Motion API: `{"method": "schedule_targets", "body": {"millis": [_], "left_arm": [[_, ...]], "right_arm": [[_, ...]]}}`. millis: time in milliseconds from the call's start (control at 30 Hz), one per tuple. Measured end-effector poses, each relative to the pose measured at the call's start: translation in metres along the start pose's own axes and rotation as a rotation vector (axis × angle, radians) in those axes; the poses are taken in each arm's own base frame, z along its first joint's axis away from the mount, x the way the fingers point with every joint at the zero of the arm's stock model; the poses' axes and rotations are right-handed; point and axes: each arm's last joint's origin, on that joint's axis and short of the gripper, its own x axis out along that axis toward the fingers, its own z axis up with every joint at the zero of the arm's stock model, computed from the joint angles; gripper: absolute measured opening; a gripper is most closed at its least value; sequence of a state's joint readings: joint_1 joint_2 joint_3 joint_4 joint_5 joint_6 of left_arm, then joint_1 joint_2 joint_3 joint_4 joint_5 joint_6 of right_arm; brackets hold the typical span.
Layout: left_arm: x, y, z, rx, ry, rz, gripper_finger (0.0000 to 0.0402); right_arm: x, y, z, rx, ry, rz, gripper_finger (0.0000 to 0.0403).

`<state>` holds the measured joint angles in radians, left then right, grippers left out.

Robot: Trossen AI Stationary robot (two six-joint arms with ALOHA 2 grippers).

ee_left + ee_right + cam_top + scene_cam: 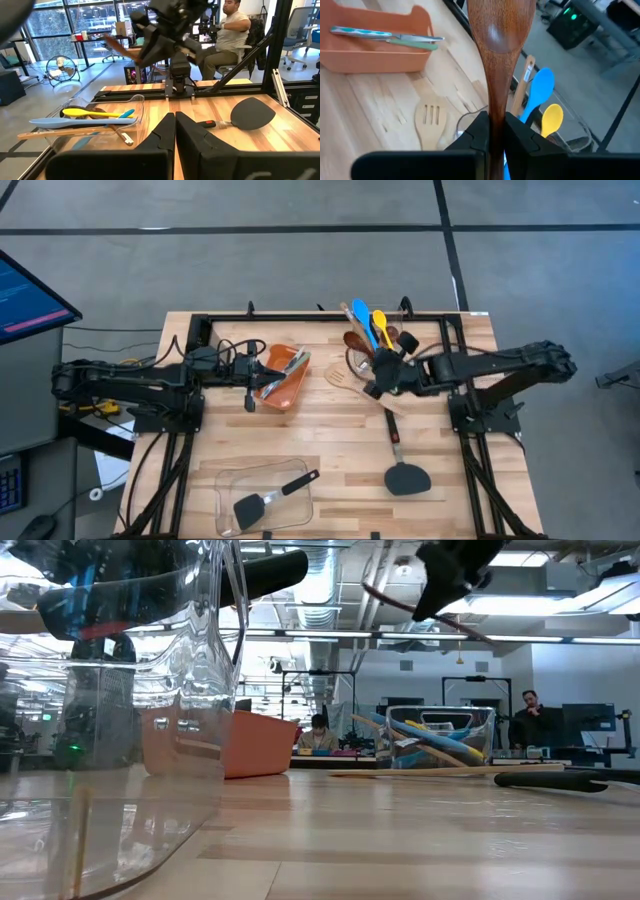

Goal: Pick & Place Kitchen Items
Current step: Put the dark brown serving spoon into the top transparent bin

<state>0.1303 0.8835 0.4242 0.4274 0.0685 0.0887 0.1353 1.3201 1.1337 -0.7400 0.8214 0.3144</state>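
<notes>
High view: right pincer (374, 375) sits above the worktop (330, 445) centre-right, beside the clear container (372, 350) that holds the blue spoon (362, 318), yellow spoon (381, 327) and wooden utensils. Slotted wooden turner (340, 378) lies just beside that container. Left pincer (250, 397) is at the near edge of the orange bin (283, 378), which holds slim tools. One black spatula (404, 473) lies on bare wood near the right front; the second black spatula (262, 500) lies in a shallow clear tray (262, 496) at the front.

Low view: a clear tray wall fills the left foreground; orange bin and clear container stand farther back. A long dark handle lies flat at the right. Two people sit in the room behind.

Left wrist view: left pincer's fingers pressed together, nothing between them. Container with spoons and black spatula ahead; right arm beyond, a seated person behind.

Right wrist view: right pincer clamped on the dark wooden spoon (496, 45), held above the worktop over the container and the turner.
</notes>
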Motion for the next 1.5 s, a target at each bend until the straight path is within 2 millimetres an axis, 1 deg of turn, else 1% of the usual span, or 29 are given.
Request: {"method": "schedule_targets", "body": {"millis": [200,400,633,967,1100,1167,1333,1500], "left_arm": [[0.0,0.0,0.0,0.0,0.0,0.0,0.0001],[0.0,0.0,0.0,0.0,0.0,0.0,0.0001],[0.0,0.0,0.0,0.0,0.0,0.0,0.0001],[0.0,0.0,0.0,0.0,0.0,0.0,0.0001],[0.0,0.0,0.0,0.0,0.0,0.0,0.0001],[0.0,0.0,0.0,0.0,0.0,0.0,0.0001],[0.0,0.0,0.0,0.0,0.0,0.0,0.0001],[0.0,0.0,0.0,0.0,0.0,0.0,0.0001]], "right_arm": [[0.024,-0.017,0.013,-0.007,-0.004,0.046,0.0026],[0.044,-0.04,0.022,0.025,-0.017,0.082,0.0026],[0.065,-0.068,0.021,0.097,0.033,0.082,0.0026],[0.081,-0.098,0.017,0.181,0.071,0.095,0.0026],[0.094,-0.103,0.015,0.201,0.095,0.108,0.0026],[0.104,-0.103,0.013,0.211,0.113,0.12,0.0026],[0.133,-0.1,0.002,0.202,0.214,0.124,0.0026],[0.146,-0.105,-0.004,0.236,0.252,0.099,0.0026]]}}
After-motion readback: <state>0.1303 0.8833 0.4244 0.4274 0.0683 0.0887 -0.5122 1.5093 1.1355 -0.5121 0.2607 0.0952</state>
